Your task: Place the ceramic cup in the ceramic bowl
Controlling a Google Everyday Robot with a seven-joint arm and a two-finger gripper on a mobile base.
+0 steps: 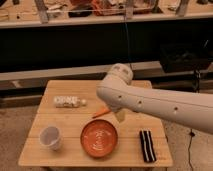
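The ceramic cup (pixel 51 136), small and white, stands upright at the front left of the wooden table (pixel 65 125). The ceramic bowl (pixel 99 138), wide and orange-red with white arc markings, sits to the cup's right near the front edge and holds nothing. My gripper (pixel 120 115) hangs below the white arm (pixel 150 102) over the table's middle, just behind and right of the bowl and far to the right of the cup. It holds nothing that I can see.
A clear plastic bottle (pixel 69 102) lies on its side at the back left. A small orange carrot-like item (pixel 101 112) lies behind the bowl. A black striped object (pixel 146 145) lies at the front right. Cluttered shelves stand behind the table.
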